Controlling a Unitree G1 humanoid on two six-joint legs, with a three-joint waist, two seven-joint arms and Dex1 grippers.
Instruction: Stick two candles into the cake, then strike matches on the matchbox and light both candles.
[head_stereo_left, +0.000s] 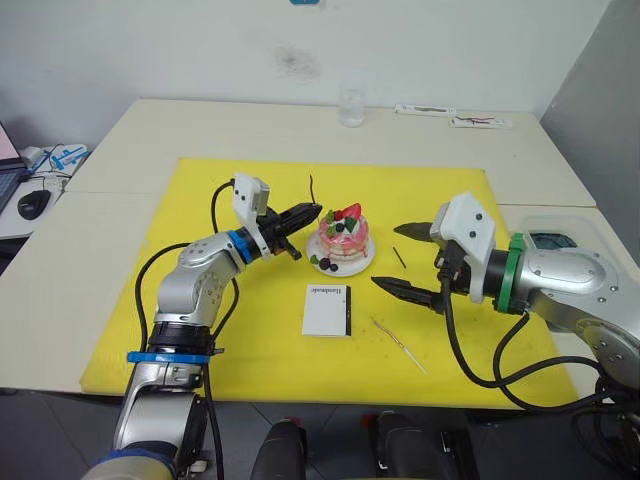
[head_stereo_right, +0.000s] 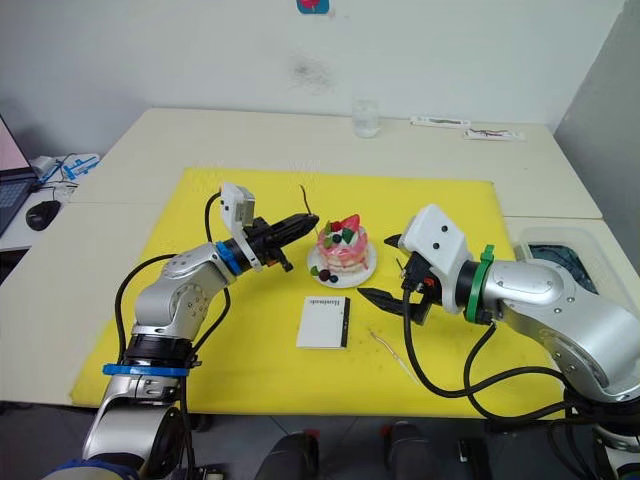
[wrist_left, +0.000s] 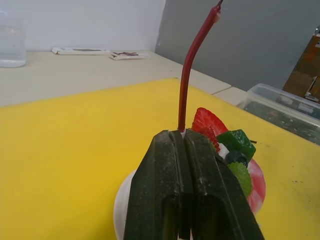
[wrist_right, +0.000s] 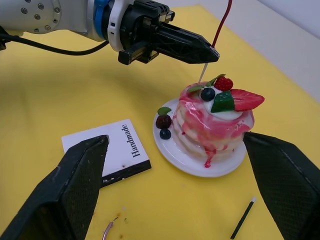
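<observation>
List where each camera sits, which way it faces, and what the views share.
Left eye: head, looking down at the yellow mat; both arms show.
Right eye: head, same scene.
Left wrist: along the shut left hand gripping a candle, cake beyond.
Right wrist: between the open right hand's fingers, facing cake, matchbox, a match.
Shared: every view has the cake.

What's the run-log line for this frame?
left end effector: shut on thin red candle, over pink round cake | right end effector: open, empty | second candle: on yellow mat
</observation>
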